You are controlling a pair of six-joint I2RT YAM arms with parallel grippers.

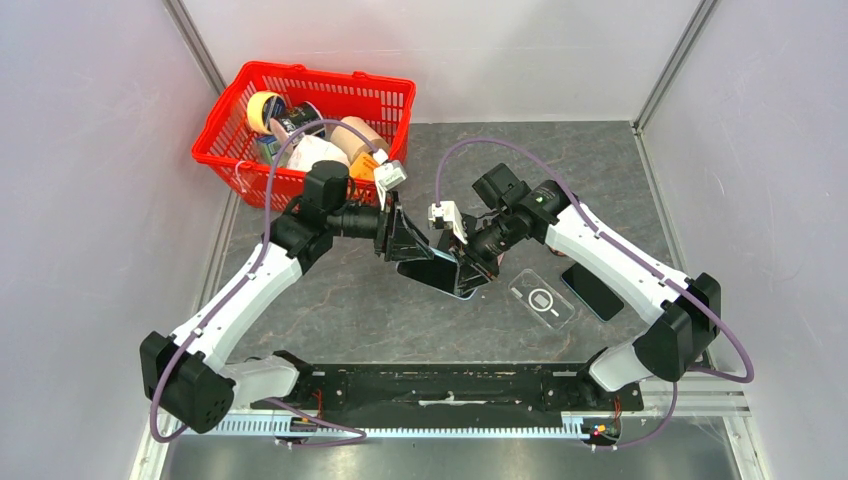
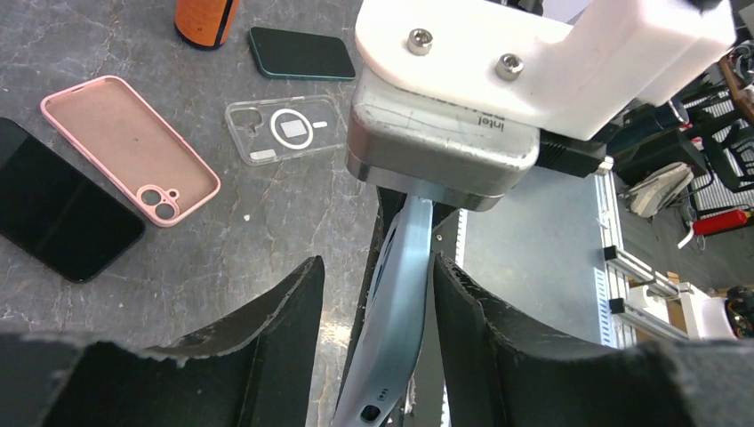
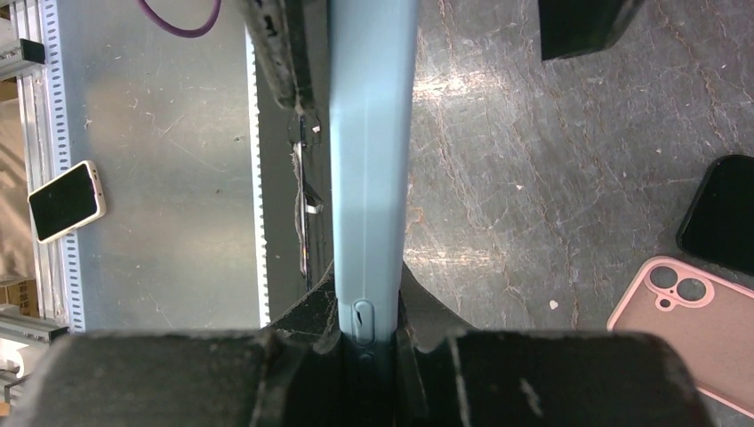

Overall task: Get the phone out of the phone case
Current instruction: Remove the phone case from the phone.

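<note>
Currently the phone [image 1: 445,272] sits in its pale blue phone case [image 3: 373,133], lifted off the bench [image 1: 330,290] in the middle of the workspace between the two arms. In the overhead view it is tilted, with its dark face upward and the blue rim along its lower edge.

The right pincer [image 3: 364,311] is clenched on the phone case. Its dark fingers press on both sides of one end, just by a side button. The left pincer [image 2: 378,267] straddles the other end with its jaws parted. One finger [image 2: 480,338] lies against the blue edge, while the other [image 2: 267,338] stands clear of it with a gap between, so this pincer is not clamped.

Other items lie on the grey stone bench below the held phone. A pink case [image 2: 129,147] lies with its inside up, and a black phone [image 2: 62,213] is just beside it. A clear case [image 2: 284,129] with a white ring lies a little farther off, and a dark green phone [image 2: 300,52] lies near that. An orange bottle [image 2: 204,18] stands at the upper edge of the left wrist view.

A red basket [image 1: 330,76] filled with assorted goods sits at the far left corner of the bench, behind the left arm.
</note>
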